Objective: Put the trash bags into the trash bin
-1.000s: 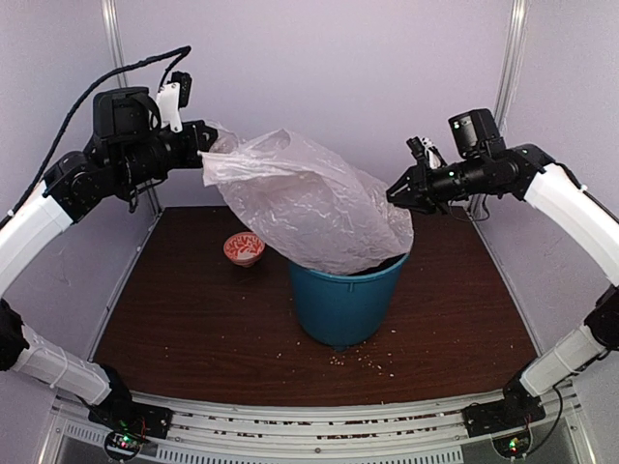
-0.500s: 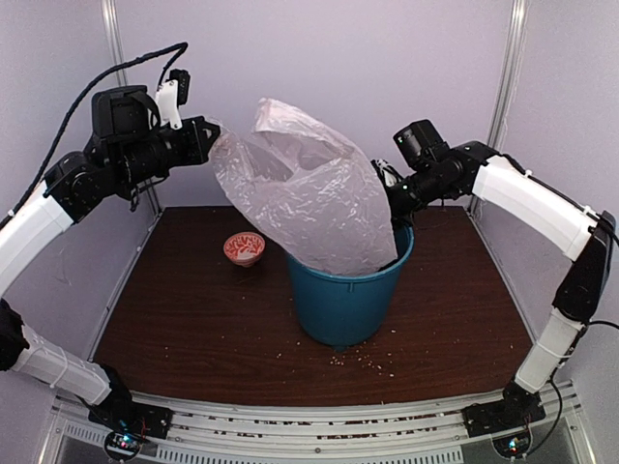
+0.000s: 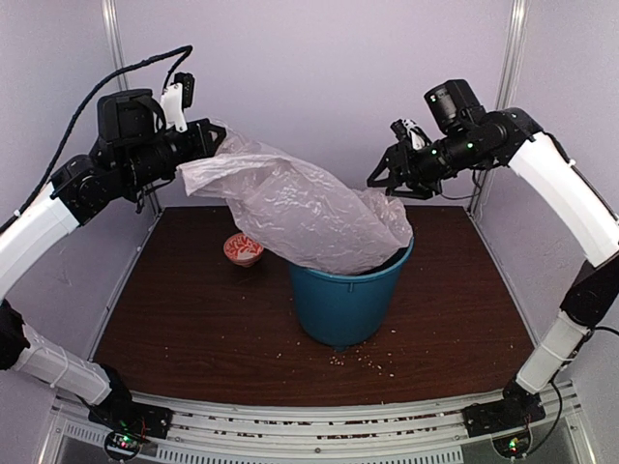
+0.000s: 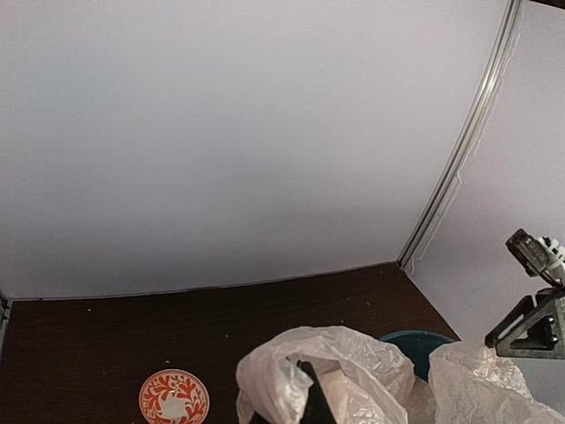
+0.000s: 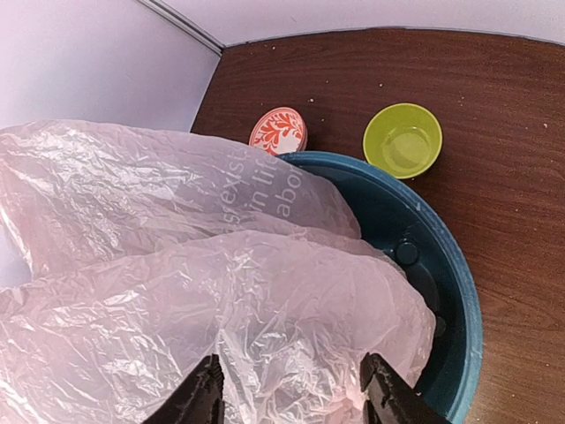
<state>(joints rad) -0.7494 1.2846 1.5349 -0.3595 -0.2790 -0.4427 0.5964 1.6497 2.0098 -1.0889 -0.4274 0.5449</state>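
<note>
A dark brown wood-grain counter (image 3: 193, 329) is sitting inside a booth with plain pale lavender walls (image 3: 319, 68), and a slim metal post (image 3: 510, 58) is running up the right rear corner. Pale crumbs (image 3: 366, 361) are lying on the wood just in front of a teal-blue trash bin (image 3: 343, 304), which is standing upright near the middle of the counter. A small red-and-white patterned bowl (image 3: 243, 248) is sitting to the bin's left. A lime-green bowl (image 5: 403, 140) is sitting beyond the bin in the right wrist view.

A crinkly, translucent pale-pink trash bag (image 3: 300, 213) is draping across the bin, with its lower end resting inside the rim and its upper end rising to the left. Faint grey lettering is showing through the plastic, only partly readable.

The left claw (image 3: 210, 139), raised high at the left, is pinching the bag's upper end with its jaws fully closed. The right claw (image 3: 383, 182) is hovering just above the bag's right end, over the bin's far rim. Its jaws are standing partly open and gripping nothing, with the plastic lying below them.
</note>
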